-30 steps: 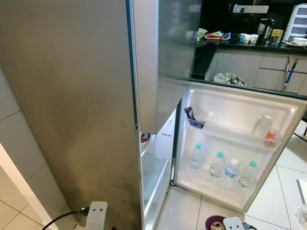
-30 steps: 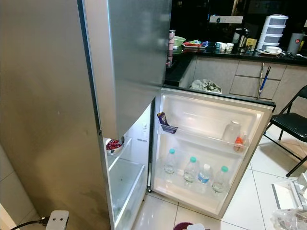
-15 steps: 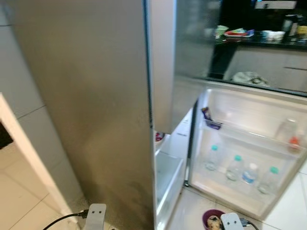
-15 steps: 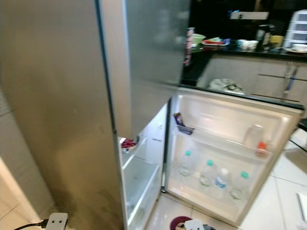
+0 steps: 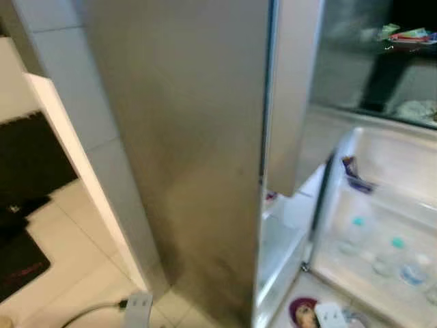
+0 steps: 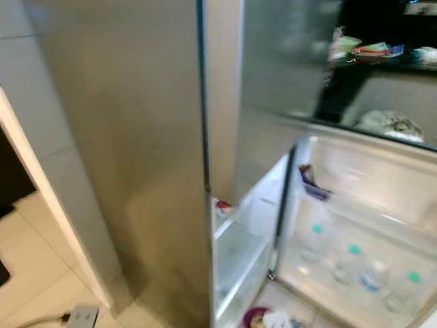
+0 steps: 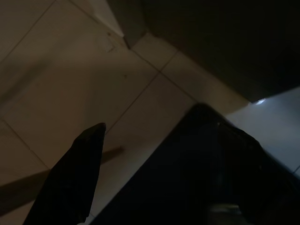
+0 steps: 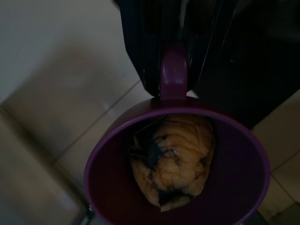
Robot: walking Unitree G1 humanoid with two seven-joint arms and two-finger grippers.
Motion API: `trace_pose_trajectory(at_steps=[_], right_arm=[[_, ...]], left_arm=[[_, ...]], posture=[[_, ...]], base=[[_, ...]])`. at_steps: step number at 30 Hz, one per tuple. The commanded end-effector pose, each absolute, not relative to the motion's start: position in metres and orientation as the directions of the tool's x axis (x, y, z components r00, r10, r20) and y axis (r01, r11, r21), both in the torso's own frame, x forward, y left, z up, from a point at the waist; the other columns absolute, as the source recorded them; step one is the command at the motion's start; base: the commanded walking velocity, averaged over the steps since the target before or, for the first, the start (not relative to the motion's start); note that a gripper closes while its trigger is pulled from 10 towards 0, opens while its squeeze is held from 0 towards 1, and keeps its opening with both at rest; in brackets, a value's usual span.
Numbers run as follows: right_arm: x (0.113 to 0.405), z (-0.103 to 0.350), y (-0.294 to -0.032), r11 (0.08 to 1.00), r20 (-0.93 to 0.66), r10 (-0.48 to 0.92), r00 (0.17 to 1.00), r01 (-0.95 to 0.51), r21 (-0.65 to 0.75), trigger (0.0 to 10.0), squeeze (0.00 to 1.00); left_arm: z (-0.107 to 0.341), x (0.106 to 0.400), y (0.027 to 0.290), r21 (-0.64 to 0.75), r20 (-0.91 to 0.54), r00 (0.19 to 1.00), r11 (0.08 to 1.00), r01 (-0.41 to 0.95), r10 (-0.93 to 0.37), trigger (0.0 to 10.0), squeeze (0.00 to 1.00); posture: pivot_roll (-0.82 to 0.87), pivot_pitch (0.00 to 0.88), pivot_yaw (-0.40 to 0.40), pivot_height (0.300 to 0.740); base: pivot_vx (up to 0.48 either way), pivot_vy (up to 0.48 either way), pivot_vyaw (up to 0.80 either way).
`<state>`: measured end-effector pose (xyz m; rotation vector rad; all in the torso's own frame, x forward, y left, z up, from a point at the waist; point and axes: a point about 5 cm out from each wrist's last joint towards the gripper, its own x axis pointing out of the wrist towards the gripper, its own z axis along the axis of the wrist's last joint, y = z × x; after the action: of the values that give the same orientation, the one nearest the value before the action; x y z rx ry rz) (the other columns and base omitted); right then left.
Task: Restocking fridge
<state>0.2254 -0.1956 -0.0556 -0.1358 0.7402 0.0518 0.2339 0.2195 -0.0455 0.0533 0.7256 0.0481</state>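
Purple mug point(image 8: 178, 164) with a yellowish, dark-flecked muffin-looking lump point(image 8: 172, 159) inside — handle pinched between the black fingers point(image 8: 140, 51) of the right tool point(image 8: 173, 70), so that one's closed tight on the mug. Same mug point(image 5: 303, 311) peeking in at the bottom edge of the left eye view, right of centre, low over the tiled floor point(image 5: 75, 273) just in front of the open fridge.

Fridge point(image 5: 191, 157) itself: big steel side panel filling the middle of the frame, lower door point(image 5: 382, 225) swung open at the right. Blurry, but door shelf at lower right carrying a row of clear water bottles point(image 5: 392, 253) with teal caps, plus a dark blue packet point(image 5: 355, 174) tucked in the upper door rack. Inside the compartment, a clear drawer point(image 5: 280, 246) and something small and red point(image 6: 222, 203) on the shelf above it.

Left tool point(image 7: 145, 168) hanging down over the floor tiles, very dark wrist view — fingers spread apart with nothing between them. White wrist block point(image 5: 138, 309) visible at the bottom left of centre in the left eye view, cable trailing off to the left.

Further out: dark surface point(image 6: 382, 61) at upper right with some colourful dishes, crumpled cloth point(image 6: 392, 123) just below it, white wall edge point(image 5: 75, 171) and a black mat point(image 5: 27, 178) at far left.
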Motion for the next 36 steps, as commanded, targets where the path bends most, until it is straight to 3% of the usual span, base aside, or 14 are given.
trace_pose_trajectory(at_steps=[1,14,16,36], right_arm=[[0.230,-0.052,-0.190,0.990,-0.652,0.012,0.758,-0.100,-0.099,10.0,0.00],[0.222,-0.057,-0.195,0.990,-0.677,-0.011,0.736,-0.086,-0.110,10.0,0.00],[0.214,-0.062,-0.199,0.996,-0.701,-0.046,0.711,-0.024,-0.089,10.0,0.00],[0.204,-0.068,-0.203,0.996,-0.720,-0.055,0.692,-0.009,-0.084,10.0,0.00]], left_arm=[[-0.049,0.227,0.222,0.075,-0.677,0.732,0.997,-0.029,0.072,10.0,0.00],[-0.052,0.227,0.217,0.034,-0.703,0.711,0.999,0.005,0.020,10.0,0.00],[-0.055,0.224,0.213,0.022,-0.718,0.696,0.999,0.039,-0.011,10.0,0.00],[-0.055,0.223,0.214,-0.025,-0.707,0.707,0.999,-0.024,-0.001,10.0,0.00]], posture=[[-0.04,0.071,0.006,0.734],[-0.05,0.077,0.011,0.734],[-0.05,0.079,0.013,0.734],[-0.06,0.092,0.016,0.734]], base=[[0.000,0.000,0.80],[0.000,0.000,0.78],[0.000,0.000,0.00],[0.000,0.000,0.00]])
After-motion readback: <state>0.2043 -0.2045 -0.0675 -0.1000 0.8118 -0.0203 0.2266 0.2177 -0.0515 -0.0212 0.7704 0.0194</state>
